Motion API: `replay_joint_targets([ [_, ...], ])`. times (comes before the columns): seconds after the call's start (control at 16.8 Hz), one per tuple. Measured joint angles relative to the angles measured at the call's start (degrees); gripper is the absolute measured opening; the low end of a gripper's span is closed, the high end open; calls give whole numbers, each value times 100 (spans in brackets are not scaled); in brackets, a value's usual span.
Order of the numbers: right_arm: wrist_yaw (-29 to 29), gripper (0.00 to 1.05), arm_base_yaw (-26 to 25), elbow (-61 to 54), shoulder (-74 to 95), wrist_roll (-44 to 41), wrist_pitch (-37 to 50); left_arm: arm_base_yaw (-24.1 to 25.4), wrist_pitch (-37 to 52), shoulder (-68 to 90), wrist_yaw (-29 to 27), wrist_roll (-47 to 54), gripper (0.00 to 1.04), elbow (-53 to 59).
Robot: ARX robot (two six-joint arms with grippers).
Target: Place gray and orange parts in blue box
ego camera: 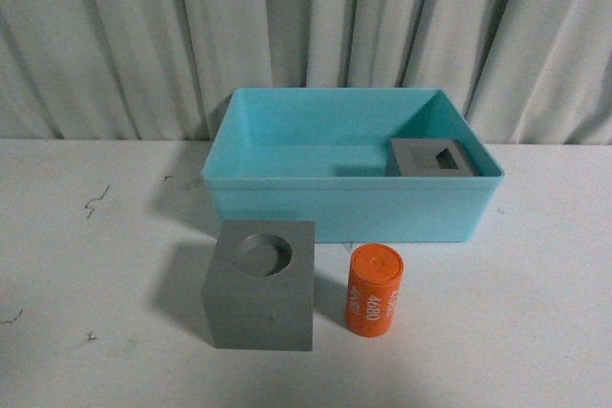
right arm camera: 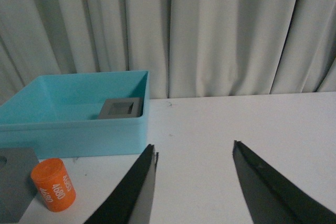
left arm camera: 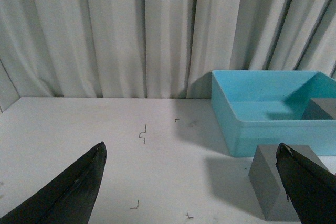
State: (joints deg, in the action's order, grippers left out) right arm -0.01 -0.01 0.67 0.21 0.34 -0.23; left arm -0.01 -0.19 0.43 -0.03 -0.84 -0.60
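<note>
The gray cube with a round recess (ego camera: 260, 282) stands on the table in front of the blue box (ego camera: 350, 205). The orange cylinder with white digits (ego camera: 374, 289) stands just right of it. The gray cube with a rectangular recess (ego camera: 432, 158) lies inside the box at its right side. Neither arm shows in the front view. My left gripper (left arm camera: 190, 150) is open and empty, with the round-recess cube (left arm camera: 278, 181) beside its right finger. My right gripper (right arm camera: 194, 148) is open and empty over bare table, right of the box (right arm camera: 79, 129) and the cylinder (right arm camera: 53, 184).
A pleated white curtain (ego camera: 306, 26) hangs along the back of the white table (ego camera: 96, 265). Small dark marks (ego camera: 96, 200) dot the tabletop at the left.
</note>
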Motion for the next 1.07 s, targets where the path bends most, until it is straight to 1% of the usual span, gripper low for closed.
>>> replay_joint_targets([
  [0.06,2,55,0,0,0,0,-2,0,-2,0,0,0,98,0],
  [0.12,2,57,0,0,0,2,-2,0,-2,0,0,0,98,0],
  [0.18,2,63,0,0,0,2,-2,0,0,0,2,0,98,0],
  [0.24,2,74,0,0,0,2,-2,0,-2,0,0,0,98,0],
  [0.36,2,99,0,0,0,2,-2,0,-11,2,-2,0,98,0],
  [0.42,7,98,0,0,0,2,-7,-2,-1403,761,-457,-697,98,-566],
  [0.48,-2,98,0,0,0,0,9,413,-1847,2111,-511,-1412,98,-1189],
  [0.54,2,98,0,0,2,2,-7,612,-931,3823,20,-2205,98,-1945],
  [0.6,2,98,0,0,0,2,-2,-463,46,5735,-17,-2507,98,-2820],
  [0.66,0,98,0,0,0,0,0,-1875,662,7016,-623,-3117,98,-3303],
  [0.72,0,98,0,0,0,0,0,-2494,1023,8150,-892,-3394,98,-3775],
  [0.78,0,98,0,0,0,0,0,-2551,1388,8824,-1027,-3303,98,-4006],
  [1.07,0,98,0,0,0,0,0,-2551,1534,9156,-1029,-3169,98,-4135],
])
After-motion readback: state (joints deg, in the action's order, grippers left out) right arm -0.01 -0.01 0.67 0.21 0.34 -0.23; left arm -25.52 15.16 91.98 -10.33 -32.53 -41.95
